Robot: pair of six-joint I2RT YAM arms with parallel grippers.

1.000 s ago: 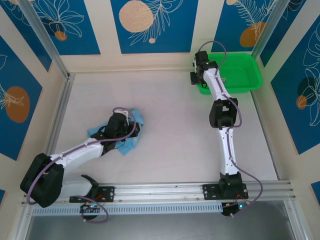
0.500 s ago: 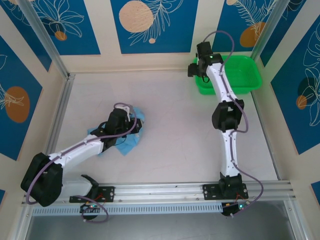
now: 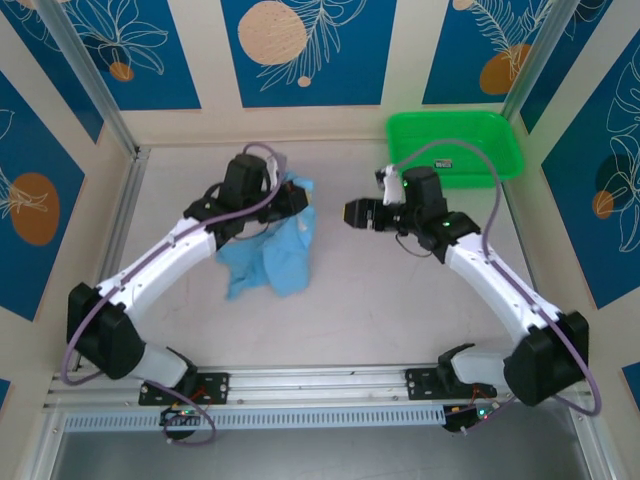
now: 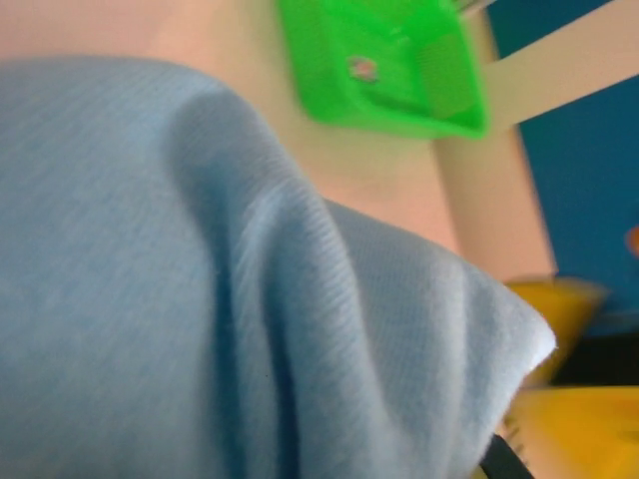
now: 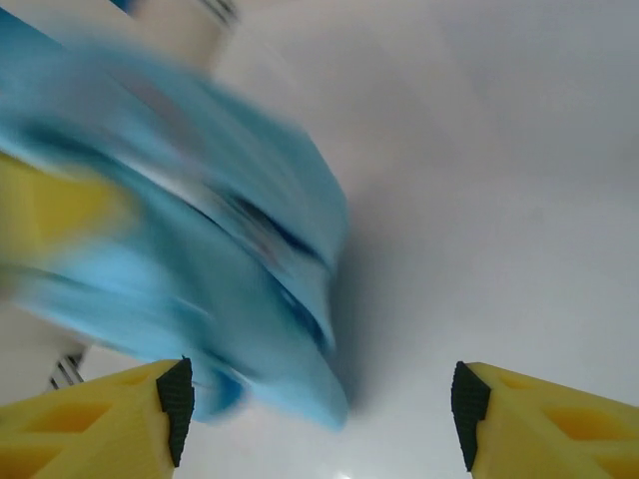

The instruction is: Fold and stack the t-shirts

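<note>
Fabric: t-shirt [image 3: 272,250], soft light-blue fine knit bunched in loose folds, hangs left of frame centre from left gripper [image 3: 289,196], which is clenched on its upper edge. Right gripper [image 3: 353,214] sits just right of it, apart and released, yellow pads [image 5: 110,419] spread wide. Smooth white table [image 3: 370,300] lies open in the gap and below; rigid green plastic basket [image 3: 505,160] is upper right, near the wall.

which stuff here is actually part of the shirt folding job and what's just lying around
Part of the job:
blue t-shirt, bunched, gripped by the left end effector
right end effector, open, facing the t-shirt

Just lying about:
green basket at the far right corner
small item inside it, too small to identify
</note>
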